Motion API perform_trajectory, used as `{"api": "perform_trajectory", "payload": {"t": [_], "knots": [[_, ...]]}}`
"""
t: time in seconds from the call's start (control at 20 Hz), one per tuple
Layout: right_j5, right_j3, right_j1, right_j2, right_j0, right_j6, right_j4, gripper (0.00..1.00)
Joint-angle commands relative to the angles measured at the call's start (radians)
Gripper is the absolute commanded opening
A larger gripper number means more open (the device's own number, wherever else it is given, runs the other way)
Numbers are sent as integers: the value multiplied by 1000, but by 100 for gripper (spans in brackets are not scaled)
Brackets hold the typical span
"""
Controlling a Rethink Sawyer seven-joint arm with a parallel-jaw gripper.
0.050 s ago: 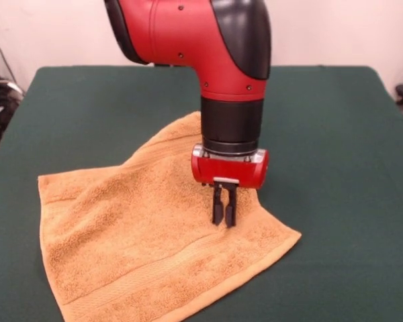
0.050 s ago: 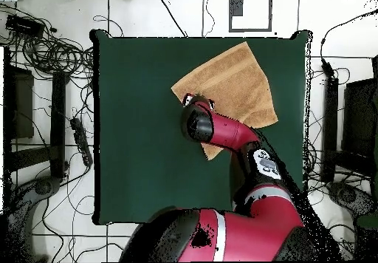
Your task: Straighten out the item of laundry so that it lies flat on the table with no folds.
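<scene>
One orange-tan terry-cloth towel (image 1: 141, 248) lies on the dark green cloth-covered table (image 1: 336, 134), toward the near edge in the front view. A woven band runs along its near edge. Mostly spread; a raised crease runs diagonally on the far part. The black two-finger gripper (image 1: 224, 220) points down at a slight tilt over the towel's right part, fingers drawn narrow with a slim gap, tips at or just above the cloth, contact unclear. Behind it, the red and black arm (image 1: 215, 60).
</scene>
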Motion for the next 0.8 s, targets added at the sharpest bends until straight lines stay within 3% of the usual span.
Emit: {"api": "perform_trajectory", "payload": {"t": [0.05, 0.25, 0.45, 0.8], "knots": [[39, -12, 90, 77, 55, 143, 12, 0], [203, 19, -31, -21, 151, 202, 88, 0], [327, -24, -79, -79, 241, 264, 160, 0], [336, -28, -88, -128, 302, 302, 240, 0]]}}
